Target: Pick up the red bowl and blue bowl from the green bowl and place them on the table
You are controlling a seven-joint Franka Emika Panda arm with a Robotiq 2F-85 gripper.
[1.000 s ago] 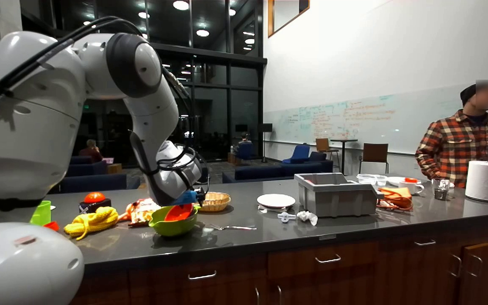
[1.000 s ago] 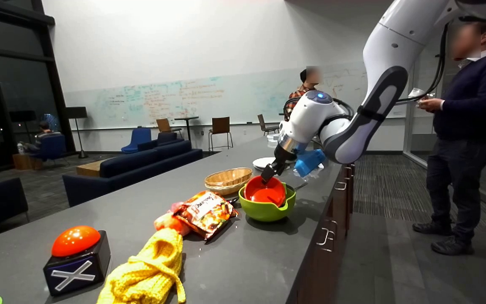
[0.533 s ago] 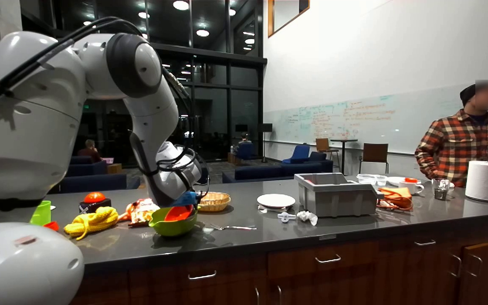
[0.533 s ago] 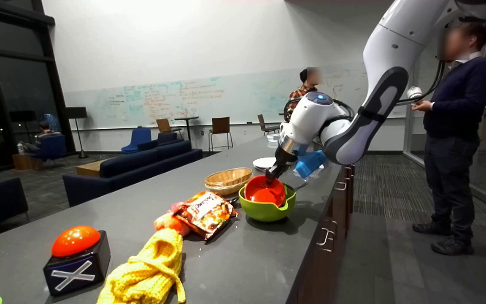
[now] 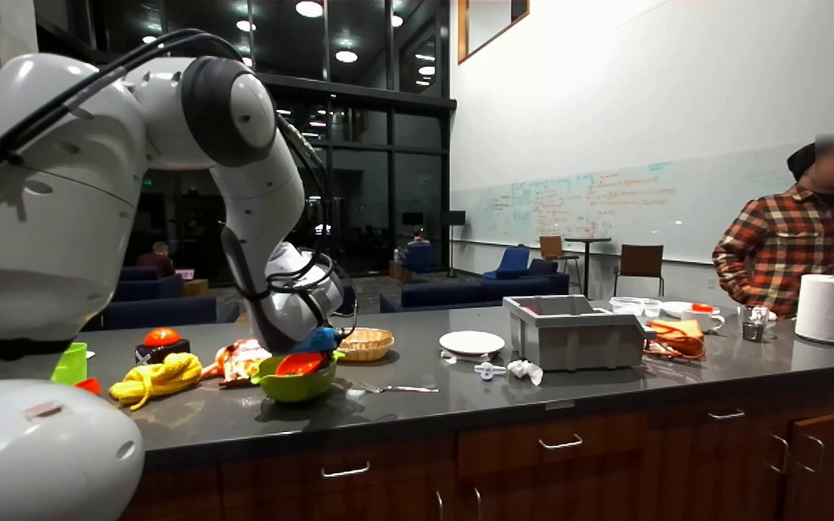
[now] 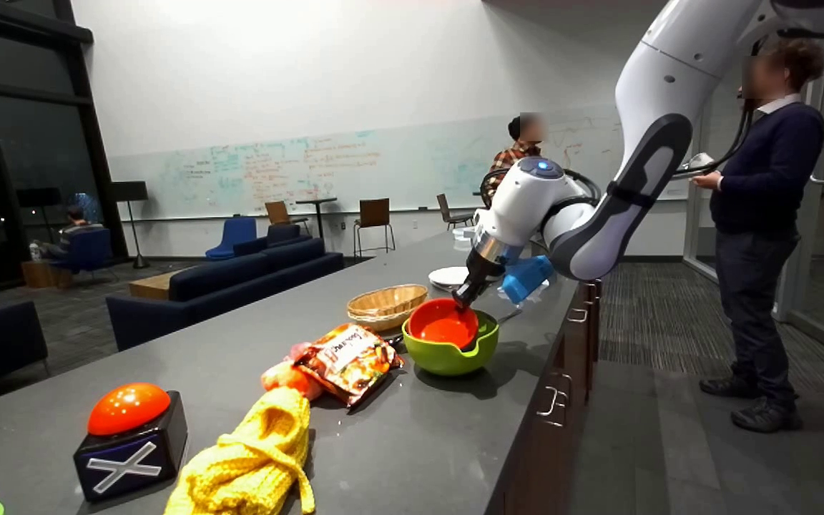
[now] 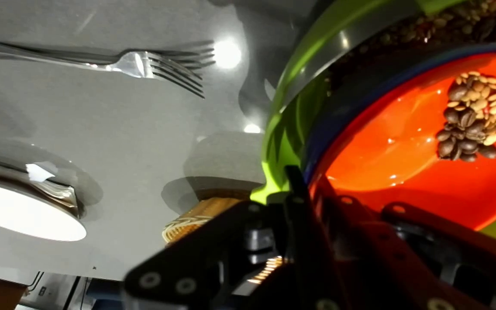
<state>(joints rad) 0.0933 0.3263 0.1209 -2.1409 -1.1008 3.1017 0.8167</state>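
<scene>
Fingers (image 7: 302,206) look clamped — red bowl (image 7: 420,148) and blue bowl (image 7: 351,101) rims sandwiched between them, probably so both lift together.

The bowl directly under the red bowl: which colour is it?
Blue. The blue bowl shows best in the wrist view, just outside the red bowl.

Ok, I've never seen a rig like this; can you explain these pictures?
The machine is one robot arm ending in a gripping tool. Both exterior views come from cameras standing apart from it; the wrist view comes from one mounted on it. On the table are a green bowl, basket, bin and fork, among other things. The tool pinches the rim of the tilted red bowl, apparently with the blue bowl beneath, of which only an edge shows; both are partly inside the green bowl. Dark beans and pale grains lie in the red bowl.
</scene>
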